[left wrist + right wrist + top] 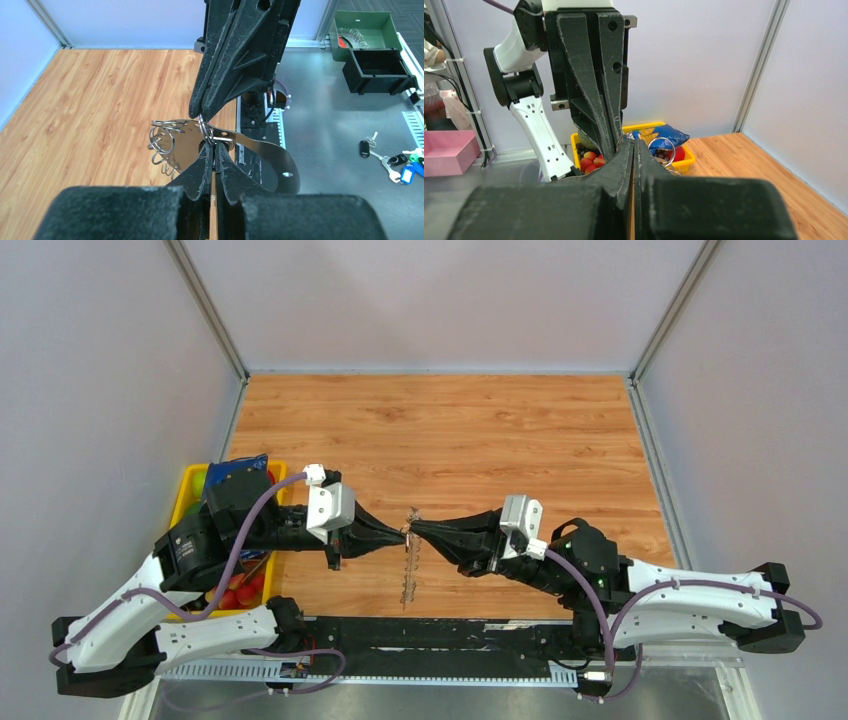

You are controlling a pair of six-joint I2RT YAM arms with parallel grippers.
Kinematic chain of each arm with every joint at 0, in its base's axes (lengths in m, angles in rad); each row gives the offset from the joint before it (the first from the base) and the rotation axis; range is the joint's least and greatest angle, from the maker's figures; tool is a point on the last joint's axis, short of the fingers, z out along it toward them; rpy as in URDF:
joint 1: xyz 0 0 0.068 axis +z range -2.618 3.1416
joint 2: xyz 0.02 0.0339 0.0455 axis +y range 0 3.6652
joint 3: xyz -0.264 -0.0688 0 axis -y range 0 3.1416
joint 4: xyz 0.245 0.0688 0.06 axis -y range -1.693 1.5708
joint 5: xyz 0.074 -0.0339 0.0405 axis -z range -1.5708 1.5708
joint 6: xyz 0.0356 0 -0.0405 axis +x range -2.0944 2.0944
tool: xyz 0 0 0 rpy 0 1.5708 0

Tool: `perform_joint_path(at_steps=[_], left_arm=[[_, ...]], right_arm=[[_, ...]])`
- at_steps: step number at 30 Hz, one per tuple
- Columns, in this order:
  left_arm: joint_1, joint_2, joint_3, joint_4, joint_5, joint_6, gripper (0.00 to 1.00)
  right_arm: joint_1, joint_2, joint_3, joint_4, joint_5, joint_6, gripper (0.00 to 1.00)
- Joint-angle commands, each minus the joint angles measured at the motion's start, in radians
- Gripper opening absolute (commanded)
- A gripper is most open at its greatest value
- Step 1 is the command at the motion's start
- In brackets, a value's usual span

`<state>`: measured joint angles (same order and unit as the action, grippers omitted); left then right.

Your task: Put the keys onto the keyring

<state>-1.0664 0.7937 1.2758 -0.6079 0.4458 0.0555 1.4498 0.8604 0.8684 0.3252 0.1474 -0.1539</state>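
Right, both arms meet tip to tip in mid-air above the wooden worktop (450, 430). My left fingers (205, 162) are pressed almost together, only a sliver of gap showing, and they are pinching the rim of the keyring (265, 152). That thin grey hoop curves off to the right in the left wrist view, and from overhead it hangs edge-on below the tips; I can't tell whether its lower end touches the wood. My right fingers (202, 107) come in from the opposite side, clamped tight on the same hoop just beside my left grip, at what looks like a small wire loop on the rim. More wire loops (162, 145) bunch along the hoop's other side. Now, the keys (364, 148): the little black-headed one lies with a bunch carrying blue tags (407, 172) on the grey metal ledge (330, 130) past the worktop's edge, well apart from both grips. Behind my left arm sits a yellow bin (685, 161) of fruit, which is not part of this job. By my reading, the hoop is up and steadied between two grips, and that's all that is done. No key is in either set of fingers, and I can see none threaded on the rim. The fetching and threading are all left, and one grip will probably have to let go first.
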Motion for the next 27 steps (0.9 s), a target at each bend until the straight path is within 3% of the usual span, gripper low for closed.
perform_joint_path(at_steps=[1, 5, 17, 27], left_arm=[[-0.003, -0.007, 0.003, 0.049, 0.024, -0.003, 0.07], [-0.003, -0.008, 0.001, 0.054, 0.020, -0.004, 0.08], [-0.003, -0.030, 0.002, 0.046, -0.015, -0.008, 0.32], [-0.003, -0.054, 0.013, 0.061, -0.106, -0.013, 0.42]], right_arm=[[0.000, -0.003, -0.022, 0.173, 0.031, 0.020, 0.00], [0.002, 0.014, -0.023, 0.226, 0.036, 0.020, 0.00], [0.019, 0.026, -0.016, 0.243, 0.043, 0.013, 0.00], [0.037, 0.022, -0.008, 0.210, 0.031, 0.012, 0.00]])
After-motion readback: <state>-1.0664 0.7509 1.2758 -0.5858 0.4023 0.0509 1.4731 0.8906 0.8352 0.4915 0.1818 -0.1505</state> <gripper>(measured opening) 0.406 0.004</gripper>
